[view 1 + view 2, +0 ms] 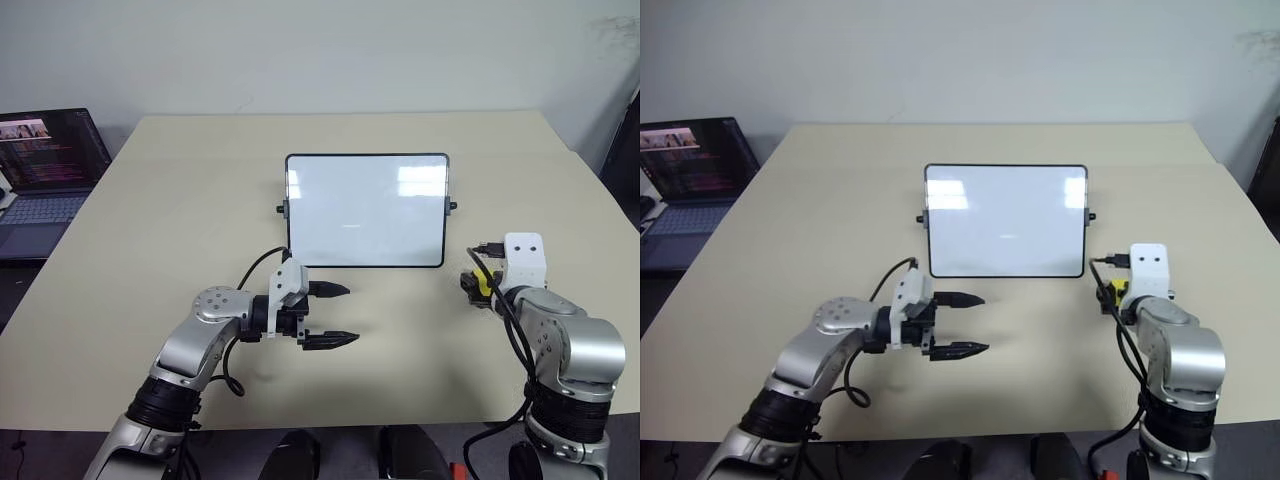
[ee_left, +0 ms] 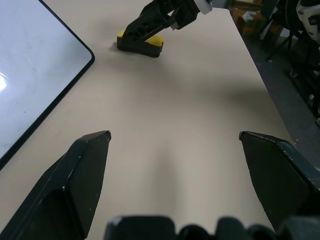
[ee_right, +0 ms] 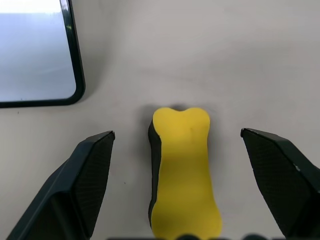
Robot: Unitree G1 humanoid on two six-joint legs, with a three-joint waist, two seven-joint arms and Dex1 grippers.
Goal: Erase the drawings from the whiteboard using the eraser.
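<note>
The whiteboard (image 1: 365,210) stands propped at mid-table, its face plain white with window glare; the drawings are out of view. The eraser (image 3: 185,175), a yellow block with a dark underside, lies on the table to the right of the board's lower right corner. My right gripper (image 3: 177,133) is open, a finger on either side of the eraser with a gap on both sides. From the head the eraser (image 1: 483,283) peeks out under the right wrist. My left gripper (image 1: 350,315) is open and holds nothing, pointing right just in front of the board's lower left corner.
A laptop (image 1: 45,175) with a lit screen sits off the table's far left edge. The beige table (image 1: 200,180) has bare room around the board. A black cable (image 1: 255,268) loops from the left wrist.
</note>
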